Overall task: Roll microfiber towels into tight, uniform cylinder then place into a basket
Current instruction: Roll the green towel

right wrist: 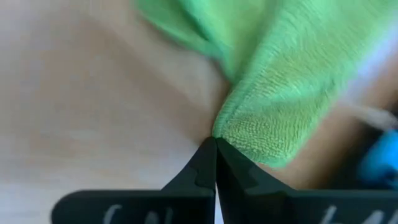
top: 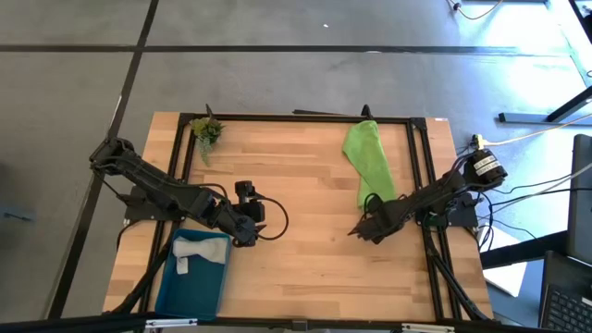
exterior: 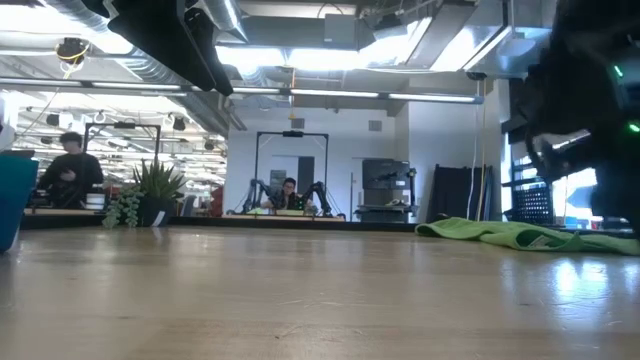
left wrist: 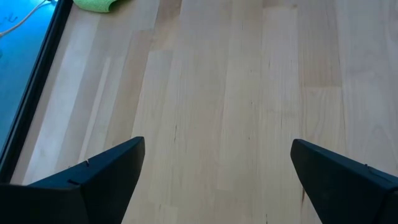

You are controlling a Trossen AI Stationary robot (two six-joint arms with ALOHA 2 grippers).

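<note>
We see the right gripper [top: 363, 228] low over the tabletop [top: 305, 185], its fingers [right wrist: 205, 168] pressed together at the near end of the green towel [top: 367, 162], which lies stretched along the right side. The left gripper [top: 248, 215] hovers beside the basket [top: 190, 291], fingers [left wrist: 106, 171] wide apart over bare wood. The grey towel [top: 199, 252] sits in the basket.

Lime green towel [top: 367, 157] is showing a fine looped weave in the right wrist view; light grey towel [top: 199, 250] is lying pale against the teal-blue basket [top: 192, 291]; surface [top: 305, 231] is showing light wood planks with black edging; both arms are showing matte black; plant sprig [top: 205, 130] is showing green.
</note>
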